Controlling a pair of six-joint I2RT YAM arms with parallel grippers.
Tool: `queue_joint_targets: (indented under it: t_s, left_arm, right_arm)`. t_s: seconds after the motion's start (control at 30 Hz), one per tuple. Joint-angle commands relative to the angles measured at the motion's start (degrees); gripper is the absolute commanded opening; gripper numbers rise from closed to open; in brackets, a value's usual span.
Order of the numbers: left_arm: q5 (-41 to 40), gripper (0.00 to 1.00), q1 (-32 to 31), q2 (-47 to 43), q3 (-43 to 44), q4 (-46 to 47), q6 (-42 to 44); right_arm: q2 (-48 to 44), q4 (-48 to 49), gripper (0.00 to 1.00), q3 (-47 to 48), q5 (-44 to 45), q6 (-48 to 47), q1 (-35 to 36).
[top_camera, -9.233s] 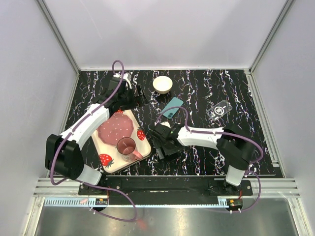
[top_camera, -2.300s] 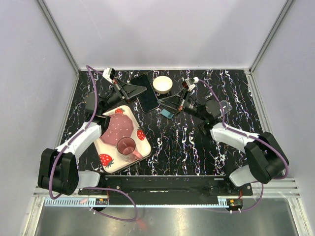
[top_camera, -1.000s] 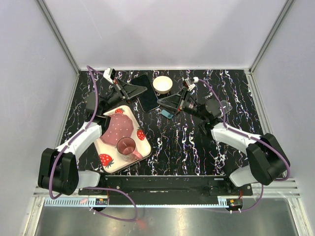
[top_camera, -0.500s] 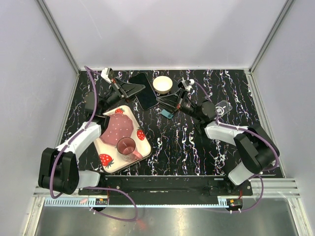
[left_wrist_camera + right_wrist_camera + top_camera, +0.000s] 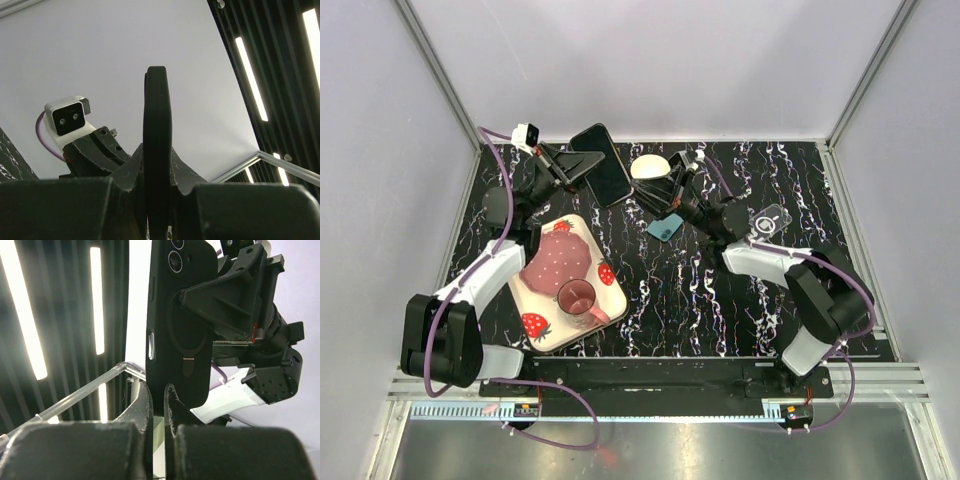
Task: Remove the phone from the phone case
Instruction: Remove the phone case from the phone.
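Note:
A black phone in its black phone case (image 5: pixel 601 163) hangs above the table's back left, with my left gripper (image 5: pixel 582 166) shut on it. In the left wrist view the phone (image 5: pixel 156 120) shows edge-on, clamped between the fingers of that gripper (image 5: pixel 157 167). The right wrist view shows the phone case's back (image 5: pixel 182 315) with camera holes and a ring holder, and one left finger (image 5: pixel 220 292) pressed on it. My right gripper (image 5: pixel 158 390) sits just under the case's lower edge, jaws shut with nothing between them. In the top view my right gripper (image 5: pixel 648 193) is right of the phone's lower corner.
A cream bowl (image 5: pixel 650 166) stands behind the right gripper. A teal case (image 5: pixel 665 227) lies below it and a clear case (image 5: pixel 765 220) farther right. A strawberry-print tray (image 5: pixel 612 296) at the left front carries a pink plate (image 5: pixel 555 262) and a pink cup (image 5: pixel 577 296).
My left gripper has lifted the phone up and toward the back left. The right gripper followed leftward and its jaws have closed.

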Motion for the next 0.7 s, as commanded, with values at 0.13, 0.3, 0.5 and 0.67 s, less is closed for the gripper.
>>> queue_joint_targets:
  t_s: [0.13,0.3,0.5,0.67]
  left_arm:
    - [-6.32,0.0,-1.55,-5.05,4.38,16.87,-6.14]
    - [-8.78,0.0,-1.46,-5.5,3.41,19.07,-10.01]
    - [-11.51,0.0,-1.46,-7.51,2.53,19.34,-12.74]
    - [-12.83,0.0,-1.55,-8.57,1.83,19.25,-14.15]
  right_arm:
    - [5.41,7.72,0.0,1.39,-1.24,3.01,4.34]
    - [6.56,7.63,0.0,1.91,-1.24,2.75,4.69]
    - [8.05,7.63,0.0,2.97,-1.41,2.31,5.04]
    - [9.46,7.63,0.0,3.67,-1.85,1.17,5.22]
